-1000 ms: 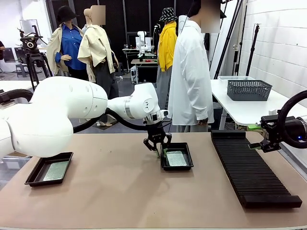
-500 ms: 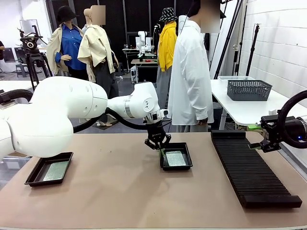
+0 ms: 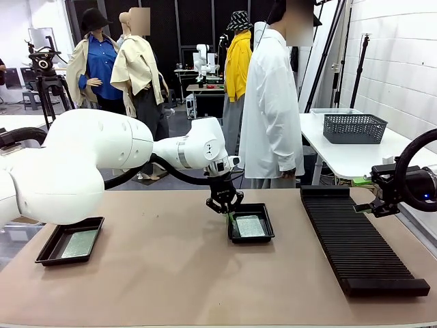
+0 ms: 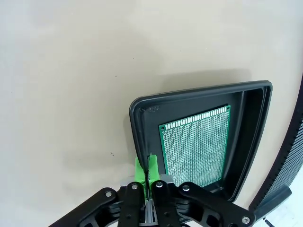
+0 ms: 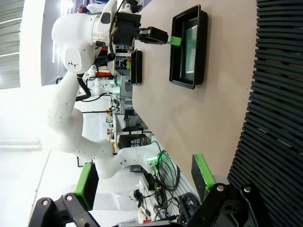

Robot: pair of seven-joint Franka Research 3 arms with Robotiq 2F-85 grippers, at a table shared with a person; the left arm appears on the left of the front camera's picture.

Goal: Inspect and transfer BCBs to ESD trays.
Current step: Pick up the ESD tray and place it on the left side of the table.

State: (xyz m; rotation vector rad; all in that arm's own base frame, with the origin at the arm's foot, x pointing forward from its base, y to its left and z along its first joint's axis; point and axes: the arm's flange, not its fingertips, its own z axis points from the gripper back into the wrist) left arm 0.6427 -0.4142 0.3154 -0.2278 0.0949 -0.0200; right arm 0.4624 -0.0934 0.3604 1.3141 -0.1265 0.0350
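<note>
An ESD tray (image 3: 251, 240) sits mid-table with one green BCB (image 3: 250, 225) lying flat inside it. My left gripper (image 3: 225, 209) is at this tray's left rim. In the left wrist view the left gripper (image 4: 146, 163) is shut, its green pads pinching the tray wall (image 4: 142, 123) beside the board (image 4: 196, 146). A second ESD tray (image 3: 51, 260) at the table's left edge also holds a BCB (image 3: 80, 244). My right gripper (image 5: 144, 177) stands open and holds nothing, off the table's right side beyond the rack.
A long black ribbed rack (image 3: 358, 246) lies along the right side of the table. A person in a white coat (image 3: 273, 109) stands at the far edge. A grey mesh basket (image 3: 354, 128) rests on the white side table behind.
The left gripper's fingers have closed on the middle tray's left rim, and the tray has shifted very slightly left. The right arm has not moved.
</note>
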